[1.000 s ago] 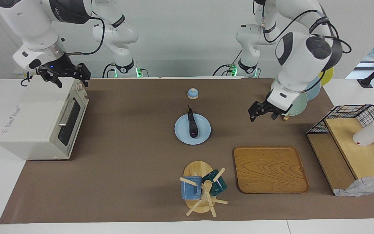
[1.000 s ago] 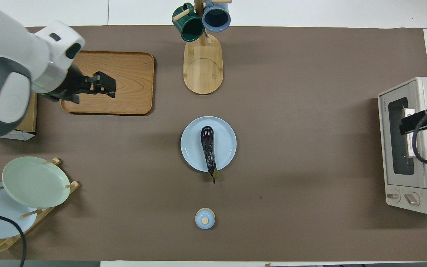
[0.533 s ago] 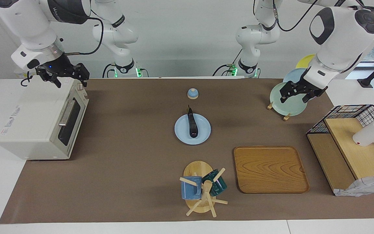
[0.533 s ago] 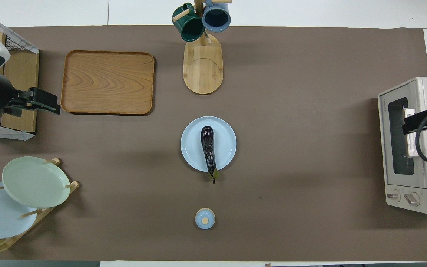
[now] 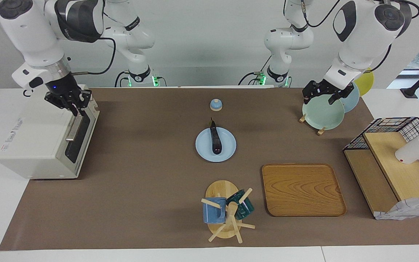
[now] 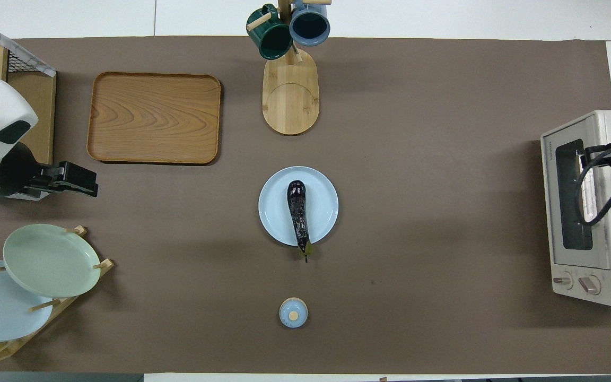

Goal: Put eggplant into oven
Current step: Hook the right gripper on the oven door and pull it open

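Eggplant on plate mid-table, lid nearer the robots. Oven at the right arm's end; plate rack and wire shelf at the left arm's end. Tray beside mug stand, farther out.

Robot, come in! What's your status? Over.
Right gripper at oven door's top. Left gripper open, beside green plate. Eggplant on blue plate; oven door shut.

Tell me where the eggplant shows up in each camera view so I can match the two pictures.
Facing view: the eggplant lies on the blue plate at mid-table, stem toward the robots.
Overhead view: the eggplant lies on the same plate near the picture's middle, stem pointing down.
Shared landmark: the small blue bell, nearer to the robots than the plate.
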You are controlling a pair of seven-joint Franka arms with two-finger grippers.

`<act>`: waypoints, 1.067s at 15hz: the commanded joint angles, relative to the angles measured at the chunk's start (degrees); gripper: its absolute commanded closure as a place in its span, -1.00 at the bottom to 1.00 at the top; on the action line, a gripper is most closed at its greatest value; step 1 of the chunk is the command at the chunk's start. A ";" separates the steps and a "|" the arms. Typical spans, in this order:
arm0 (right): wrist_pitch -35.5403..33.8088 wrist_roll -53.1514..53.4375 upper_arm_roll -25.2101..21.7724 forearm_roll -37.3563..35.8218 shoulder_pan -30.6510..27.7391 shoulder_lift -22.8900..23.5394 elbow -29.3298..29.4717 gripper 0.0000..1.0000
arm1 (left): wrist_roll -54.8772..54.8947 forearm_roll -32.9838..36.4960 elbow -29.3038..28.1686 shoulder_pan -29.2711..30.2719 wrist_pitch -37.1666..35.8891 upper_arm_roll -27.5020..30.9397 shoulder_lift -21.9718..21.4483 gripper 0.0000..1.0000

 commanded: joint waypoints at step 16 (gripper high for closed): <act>4.85 0.67 0.25 -3.83 -5.29 -2.86 -11.58 1.00 | -0.02 1.61 3.12 -3.61 4.40 1.96 1.08 -1.00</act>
